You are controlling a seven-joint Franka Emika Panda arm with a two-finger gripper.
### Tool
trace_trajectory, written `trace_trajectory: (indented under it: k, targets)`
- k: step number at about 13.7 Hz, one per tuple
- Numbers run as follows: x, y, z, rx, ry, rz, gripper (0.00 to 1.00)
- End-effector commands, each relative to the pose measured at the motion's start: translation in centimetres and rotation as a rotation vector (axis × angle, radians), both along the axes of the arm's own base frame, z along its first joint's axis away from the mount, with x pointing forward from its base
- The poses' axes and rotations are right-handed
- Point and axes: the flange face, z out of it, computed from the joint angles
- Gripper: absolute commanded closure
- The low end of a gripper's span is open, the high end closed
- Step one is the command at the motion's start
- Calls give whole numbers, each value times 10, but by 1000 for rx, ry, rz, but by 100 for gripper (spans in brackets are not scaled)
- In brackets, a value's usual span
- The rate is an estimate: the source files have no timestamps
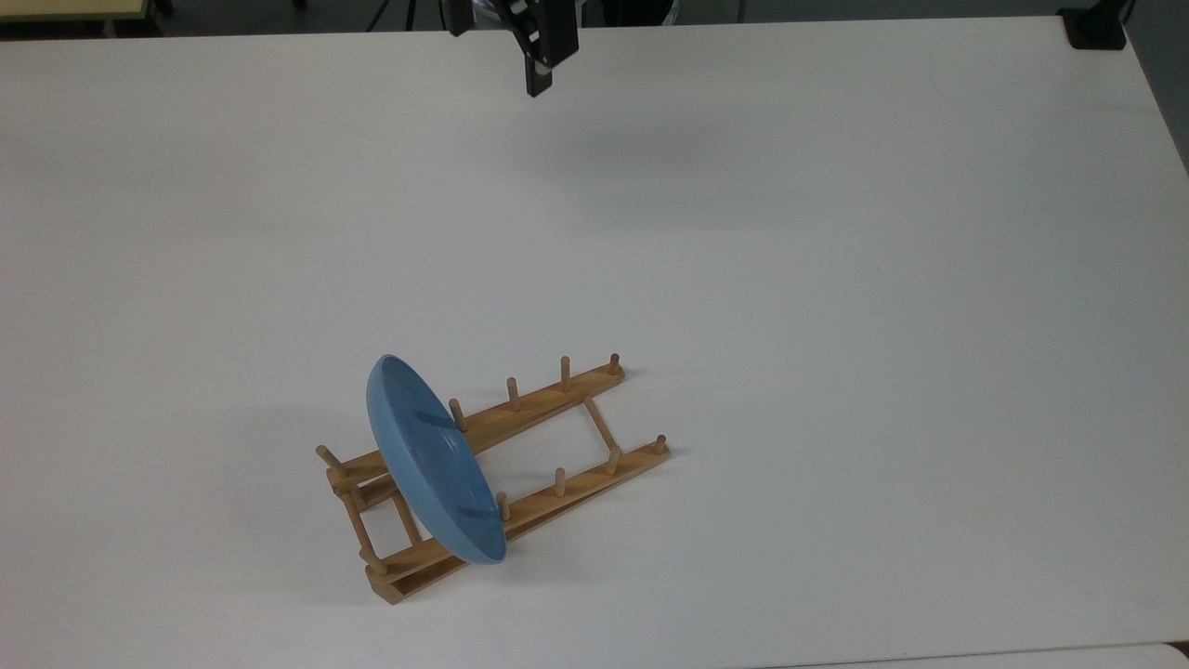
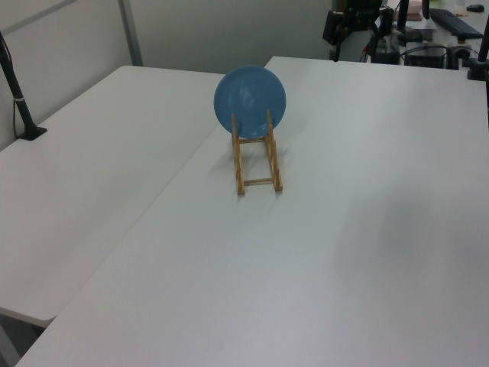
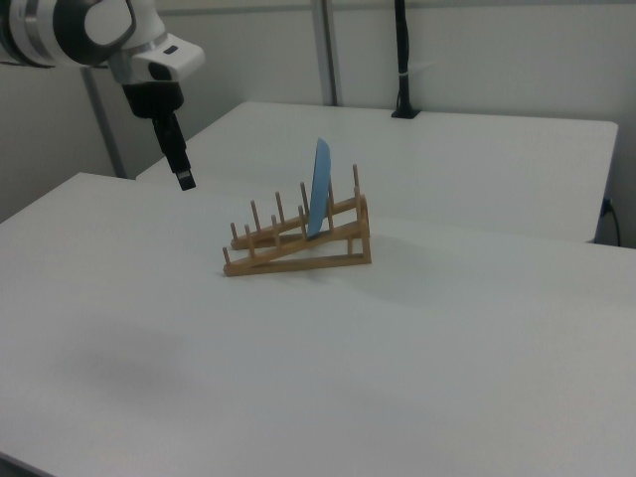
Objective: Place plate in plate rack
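The light-blue plate [image 1: 432, 469] stands on edge between the pegs of the wooden plate rack [image 1: 539, 405], near the rack's raised end. It leans slightly toward the top view's left. In the left view the plate [image 2: 250, 95] faces the camera above the rack [image 2: 238, 164]. Seen edge-on in the right view, the plate [image 3: 320, 189] rises from the rack [image 3: 298, 253]. My gripper [image 1: 496, 61] hangs open and empty at the table's far edge, well away from the rack. The gripper [image 2: 351, 40] is also at the left view's top, and the gripper [image 3: 185, 179] points down in the right view.
The white table [image 1: 836, 325] spreads wide around the rack. A black post base [image 1: 1096, 28] sits at its far right corner in the top view. A second table [image 2: 84, 168] adjoins on the left view's left, with a black post [image 2: 19, 92] on it.
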Motion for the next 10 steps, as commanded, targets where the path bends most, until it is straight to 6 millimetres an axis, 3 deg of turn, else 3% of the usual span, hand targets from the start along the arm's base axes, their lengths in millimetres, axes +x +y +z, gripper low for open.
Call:
trace_trajectory:
  k: [1,3,5,7,10]
  targets:
    - [-11,-12,-1,-18,11,352,0]
    - [-11,-22,0,-34,11,483,0]
    - [-13,-52,4,-43,20,600,0]
    - [-21,-69,16,-8,31,676,0]
    - [-25,-74,21,0,21,663,0]
